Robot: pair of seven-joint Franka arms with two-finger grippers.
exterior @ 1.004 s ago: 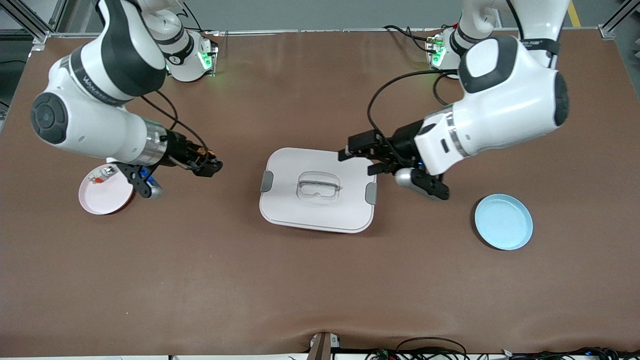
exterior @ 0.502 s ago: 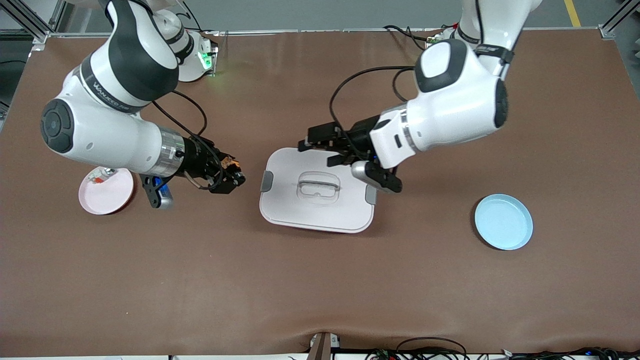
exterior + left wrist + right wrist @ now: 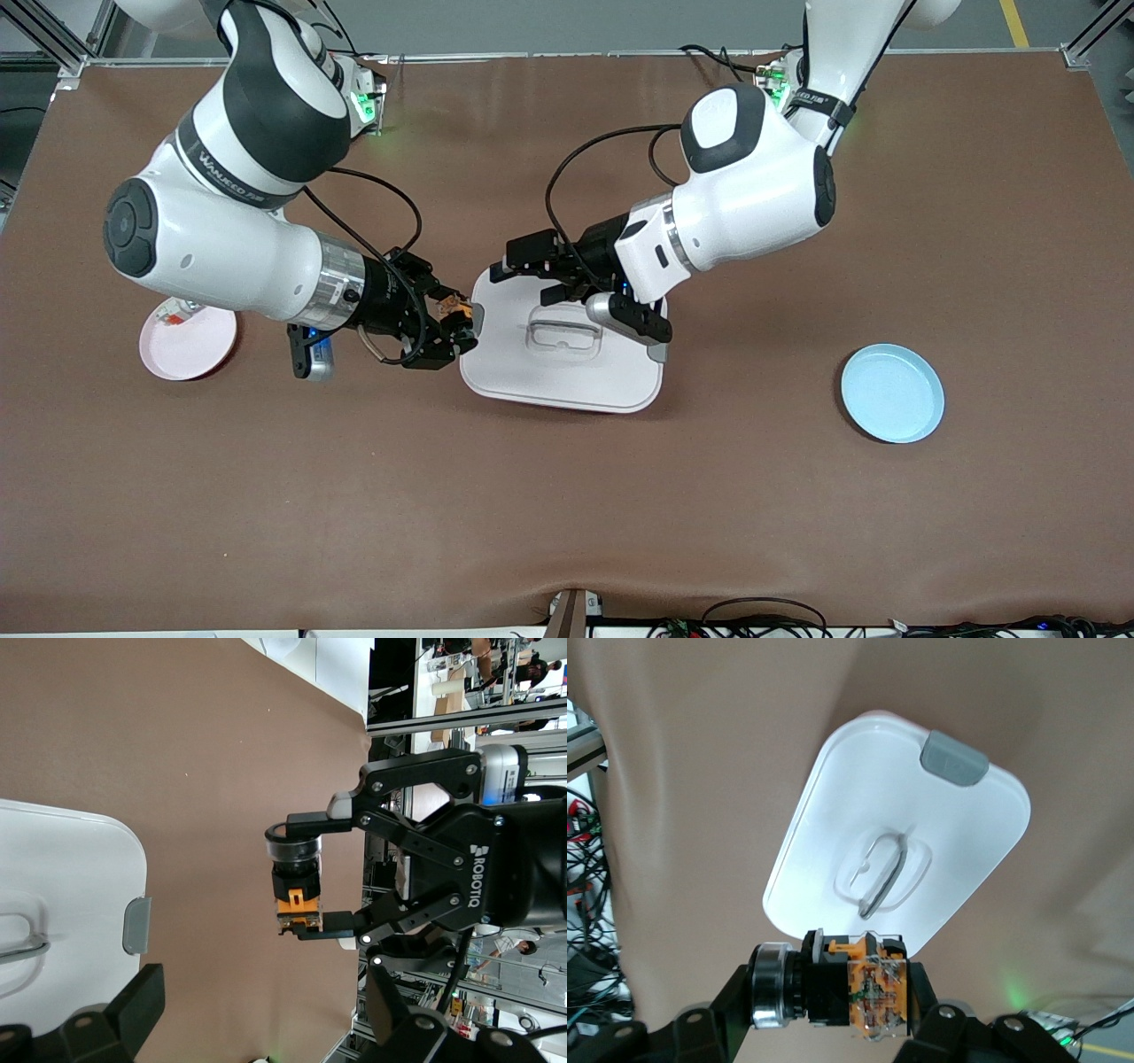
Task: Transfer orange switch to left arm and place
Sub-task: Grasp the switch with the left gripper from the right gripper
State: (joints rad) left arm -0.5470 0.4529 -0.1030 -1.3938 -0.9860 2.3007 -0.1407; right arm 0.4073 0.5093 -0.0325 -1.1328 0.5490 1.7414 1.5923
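**Mia:** Looking at the table (image 3: pixel 567 514), what do you see in the middle?

**Ben:** The box (image 3: pixel 532 372). It is big and white, and its lid is on. It has grey clasps on its sides and a handle sunk into the top.

**Mia:** Where is the orange switch (image 3: pixel 455 309)?

**Ben:** The right gripper (image 3: pixel 452 321) has it. Its jaws are closed tight on the switch, and it holds it up in the air at the edge of the box, by the grey clasp at the right arm's end. In the left wrist view you can see the orange switch (image 3: pixel 295 884) squeezed between the two black fingers (image 3: pixel 310 823).

**Mia:** And the left gripper (image 3: pixel 528 273)?

**Ben:** It hangs over the box, near the corner close to the switch. Its jaws are wide open and they hold nothing.

**Mia:** Are there any dishes?

**Ben:** Yes, two. A pink plate (image 3: pixel 197 353) sits toward the right arm's end of the table. A small white part with a red bit (image 3: pixel 180 311) lies in it. A blue plate (image 3: pixel 892 392) sits toward the left arm's end.
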